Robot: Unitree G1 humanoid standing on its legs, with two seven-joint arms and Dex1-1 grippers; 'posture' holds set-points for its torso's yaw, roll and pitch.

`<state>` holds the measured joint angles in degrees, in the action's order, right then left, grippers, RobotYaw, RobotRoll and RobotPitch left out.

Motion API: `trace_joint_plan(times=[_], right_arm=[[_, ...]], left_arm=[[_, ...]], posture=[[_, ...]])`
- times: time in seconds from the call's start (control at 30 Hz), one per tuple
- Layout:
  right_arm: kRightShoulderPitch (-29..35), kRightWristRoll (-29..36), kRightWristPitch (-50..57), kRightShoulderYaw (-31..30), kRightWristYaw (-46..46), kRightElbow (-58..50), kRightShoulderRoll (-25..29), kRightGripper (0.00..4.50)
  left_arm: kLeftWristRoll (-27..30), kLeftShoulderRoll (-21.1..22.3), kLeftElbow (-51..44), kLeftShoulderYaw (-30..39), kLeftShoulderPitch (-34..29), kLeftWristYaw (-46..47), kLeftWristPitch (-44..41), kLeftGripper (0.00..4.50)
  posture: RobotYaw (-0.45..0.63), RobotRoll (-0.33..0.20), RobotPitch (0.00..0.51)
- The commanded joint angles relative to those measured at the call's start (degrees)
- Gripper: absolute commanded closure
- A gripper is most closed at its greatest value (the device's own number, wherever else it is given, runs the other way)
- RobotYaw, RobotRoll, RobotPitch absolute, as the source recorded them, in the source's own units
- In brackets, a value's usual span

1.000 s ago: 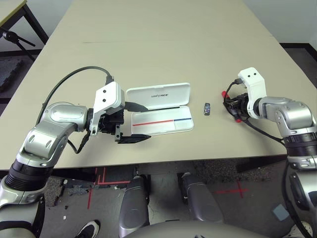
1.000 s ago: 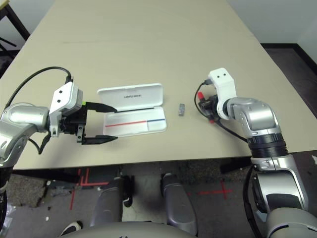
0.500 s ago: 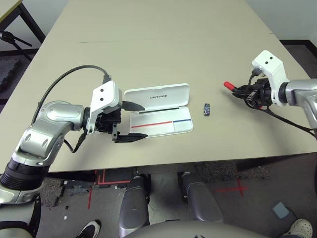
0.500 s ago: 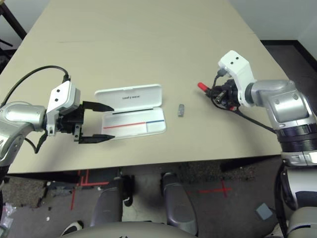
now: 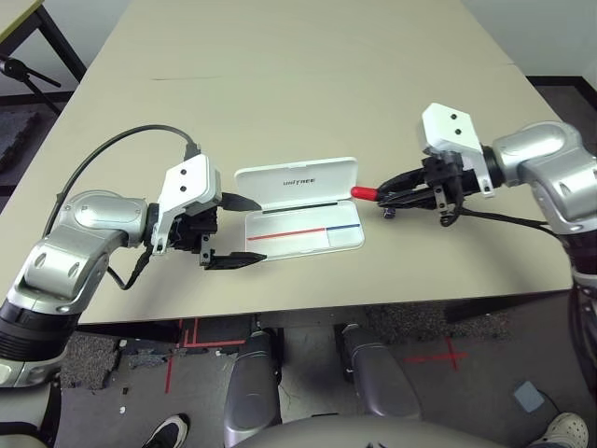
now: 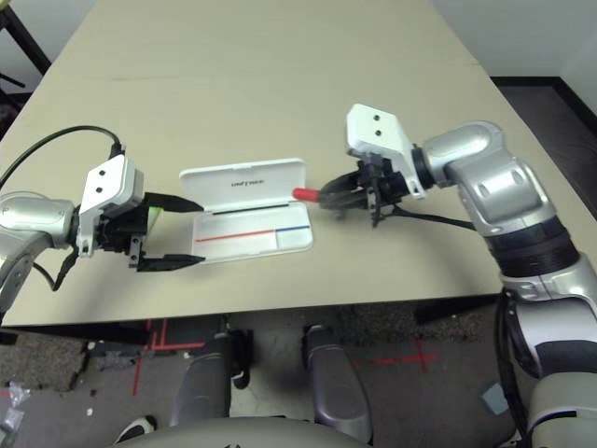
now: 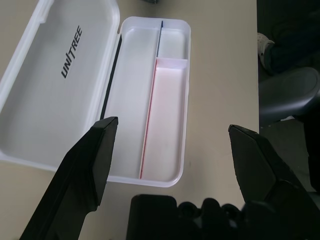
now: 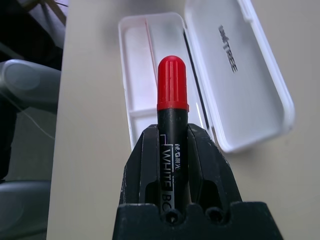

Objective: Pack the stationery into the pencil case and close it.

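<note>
"Firstly, state the condition of the right gripper."

"The right gripper [image 8: 173,127] is clenched on the red marker [image 8: 173,140], one finger on each side of the black barrel. White lettering runs along the barrel, and the red cap projects beyond the fingertips [image 8: 195,135]."

"Where is the marker in relation to the case?"

"At the robot's right-hand end of the pencil case [image 5: 303,243], with its cap directed towards the case. Whether the cap touches the case, I cannot tell."

"Condition of the case?"

"Open on the table [image 5: 308,103]. The lid [image 5: 326,177] lies back on the side away from the robot and bears dark UNITREE lettering. In the tray, a red stripe [image 7: 148,120] and a blue stripe [image 7: 159,40] run in line, and a low crosswise divider [image 7: 172,63] stands near where they meet."

"And the left gripper?"

"Released. The left gripper [image 5: 262,231] has its two fingers spread wide at the robot's left-hand end of the case, pointing towards it. Contact with the case cannot be determined."

"Remaining stationery?"

"The lime-green highlighter [image 6: 170,203] is partly hidden behind the left gripper. The small grey-blue block [image 5: 389,214] is on the table just beside the case's right-hand end, mostly covered by the right gripper."
</note>
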<state>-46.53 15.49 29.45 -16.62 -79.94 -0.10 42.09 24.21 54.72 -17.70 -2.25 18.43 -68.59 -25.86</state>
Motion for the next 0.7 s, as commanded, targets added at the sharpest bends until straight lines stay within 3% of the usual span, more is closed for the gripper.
trace_joint_plan(times=[0.03, 0.3, 0.7], right_arm=[[-1.65, -0.96, -2.25, -3.11, -0.45, -0.41, -3.61, 3.99], [-3.09, -5.00, -7.47, -6.91, 0.86, 1.56, -10.45, 3.99], [-3.32, -16.75, -18.05, -11.52, 8.59, 9.51, -16.38, 3.99]], left_arm=[[-0.52, 0.83, -1.90, 0.74, -1.57, 0.66, -0.27, 0.00], [-0.49, 1.14, -3.93, 1.12, -3.68, 2.18, -1.07, 0.00], [-0.99, 1.60, -5.41, 1.61, -5.53, 3.87, -1.94, 0.00]], posture=[[-0.06, 0.000, 0.171], [-0.04, 0.000, 0.181], [-0.02, 0.000, 0.191]])
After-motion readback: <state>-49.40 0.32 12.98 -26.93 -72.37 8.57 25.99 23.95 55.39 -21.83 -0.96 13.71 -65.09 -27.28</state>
